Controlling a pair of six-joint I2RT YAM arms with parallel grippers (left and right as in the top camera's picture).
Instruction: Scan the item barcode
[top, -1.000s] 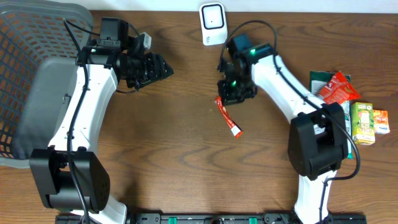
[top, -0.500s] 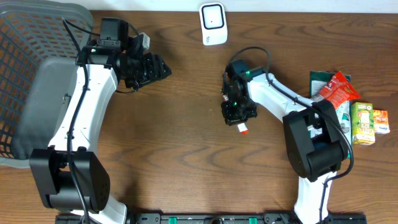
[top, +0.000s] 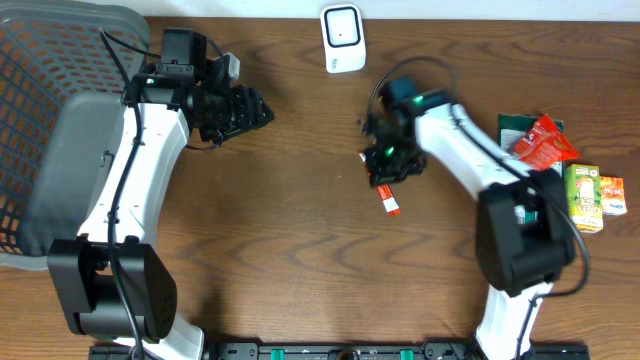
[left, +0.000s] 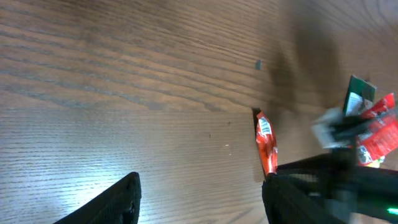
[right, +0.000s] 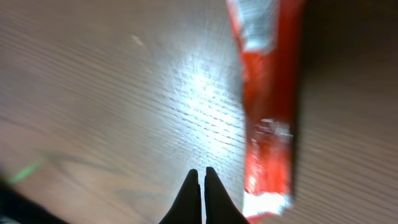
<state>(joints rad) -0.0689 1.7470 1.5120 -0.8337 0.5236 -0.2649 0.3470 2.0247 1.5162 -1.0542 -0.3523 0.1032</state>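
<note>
red sachet (top: 387, 201) flat on the table (top: 300, 250) near centre, poking out at 6 o'clock from under the right gripper (top: 384, 175), fingers (right: 189, 199) pinched tight on nothing, left gripper (top: 262, 110) over at 10 o'clock, parted and empty, scanner (top: 342, 38) at 12
</note>
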